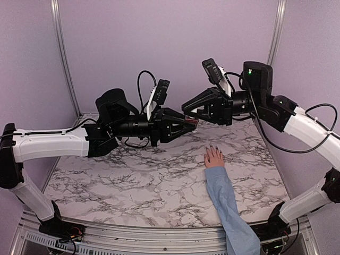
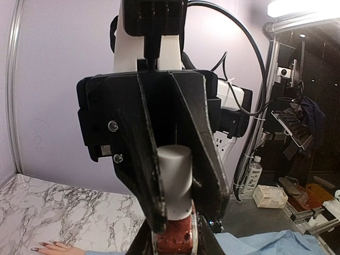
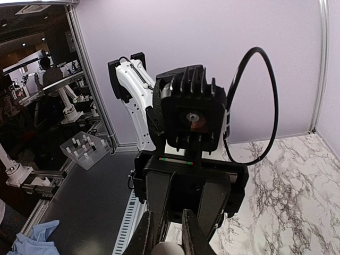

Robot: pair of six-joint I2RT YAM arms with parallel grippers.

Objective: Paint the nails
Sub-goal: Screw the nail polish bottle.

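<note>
Red polish bottle (image 2: pixel 172 240) pinched in the left gripper (image 1: pixel 192 122); right gripper (image 1: pixel 187 108) closed narrow on its pale cap (image 2: pixel 173 178), mid-air at centre frame.
Nails (image 1: pixel 212 146) sit on the pinkish hand (image 1: pixel 214 158), flat on the marble table (image 1: pixel 133 180) right of centre, well apart from both grippers. Judgement: turn the cap along the bottle's axis, bottle rigid, then draw the cap straight out to avoid drips.

Left arm (image 1: pixel 53 144) and right arm (image 1: pixel 303 125) reach inward, wrists level, meeting tip to tip. Left jaws clamp a bottle (image 2: pixel 174 238); right jaws, just above, clamp its cap (image 2: pixel 174 178).
</note>
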